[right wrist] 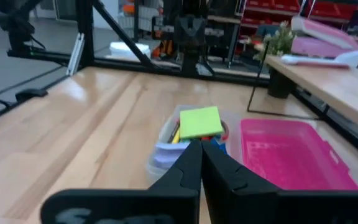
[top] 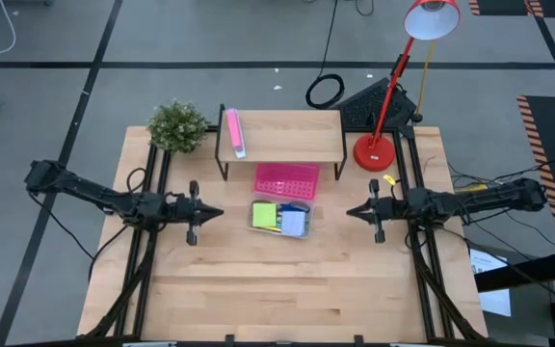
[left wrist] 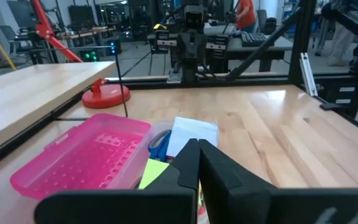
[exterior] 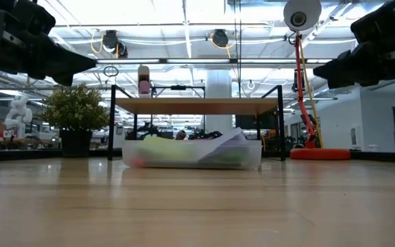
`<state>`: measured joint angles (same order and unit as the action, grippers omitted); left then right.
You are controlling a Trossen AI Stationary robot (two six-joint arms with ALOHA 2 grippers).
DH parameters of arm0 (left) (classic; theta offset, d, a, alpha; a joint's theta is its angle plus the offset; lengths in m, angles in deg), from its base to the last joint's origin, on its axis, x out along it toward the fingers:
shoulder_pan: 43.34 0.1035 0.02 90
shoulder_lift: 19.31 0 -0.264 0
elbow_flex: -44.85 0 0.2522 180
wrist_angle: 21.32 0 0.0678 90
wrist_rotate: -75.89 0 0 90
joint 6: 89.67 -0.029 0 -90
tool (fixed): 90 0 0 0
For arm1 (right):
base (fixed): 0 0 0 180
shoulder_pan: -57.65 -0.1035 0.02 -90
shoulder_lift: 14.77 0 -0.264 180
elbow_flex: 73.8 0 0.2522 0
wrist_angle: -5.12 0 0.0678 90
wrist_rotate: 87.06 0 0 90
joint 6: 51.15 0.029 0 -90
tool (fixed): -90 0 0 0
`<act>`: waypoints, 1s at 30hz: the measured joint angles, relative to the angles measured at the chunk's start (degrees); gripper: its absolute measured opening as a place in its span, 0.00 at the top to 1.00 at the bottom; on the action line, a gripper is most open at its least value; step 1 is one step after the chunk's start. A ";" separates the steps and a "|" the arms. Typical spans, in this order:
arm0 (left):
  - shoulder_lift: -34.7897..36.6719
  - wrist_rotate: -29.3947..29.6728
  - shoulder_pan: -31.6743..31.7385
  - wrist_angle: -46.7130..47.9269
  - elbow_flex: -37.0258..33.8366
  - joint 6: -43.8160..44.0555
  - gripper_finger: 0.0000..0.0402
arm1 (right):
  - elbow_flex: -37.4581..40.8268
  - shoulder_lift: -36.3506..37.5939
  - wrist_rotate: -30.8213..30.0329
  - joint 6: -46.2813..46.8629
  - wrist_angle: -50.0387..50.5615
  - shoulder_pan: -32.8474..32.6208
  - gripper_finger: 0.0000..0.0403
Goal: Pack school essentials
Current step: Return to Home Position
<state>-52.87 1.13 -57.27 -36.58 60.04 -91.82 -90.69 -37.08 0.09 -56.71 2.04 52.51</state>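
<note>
A clear plastic box (top: 279, 219) sits mid-table, holding the school essentials: a lime-green note pad (top: 266, 215), a pale-blue pad (top: 293, 224), blue scissors (left wrist: 160, 144) and pens. In the right wrist view the green pad (right wrist: 201, 122) lies on top. My left gripper (top: 218, 213) hovers shut to the left of the box, above the table. My right gripper (top: 348, 213) hovers shut to its right. Both point at the box and touch nothing.
A pink perforated tray (top: 286, 179) lies just beyond the box, partly under a low wooden shelf (top: 282, 135). On the shelf lies a pink-and-white oblong object (top: 234, 133). A potted plant (top: 177, 125) stands far left, a red desk lamp (top: 375, 151) far right.
</note>
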 joint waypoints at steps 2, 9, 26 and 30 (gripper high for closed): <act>0.00 -0.22 -0.09 0.24 0.00 0.35 0.98 | 0.03 0.60 0.01 -0.41 -0.16 0.00 1.00; 0.64 -2.74 -1.14 -0.33 -0.87 -2.31 0.99 | 0.12 5.12 0.12 -1.72 0.77 -0.05 1.00; 7.41 -2.99 -1.16 3.03 -0.85 -3.11 0.99 | 0.33 22.21 2.17 -3.56 12.74 -0.07 1.00; 7.41 -2.99 -1.16 3.44 -0.85 -2.30 0.97 | 2.28 22.27 3.09 -2.39 10.70 -0.09 1.00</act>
<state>-45.46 -1.86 -58.43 -33.14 59.19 -94.12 -88.41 -14.81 3.19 -59.10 12.74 52.42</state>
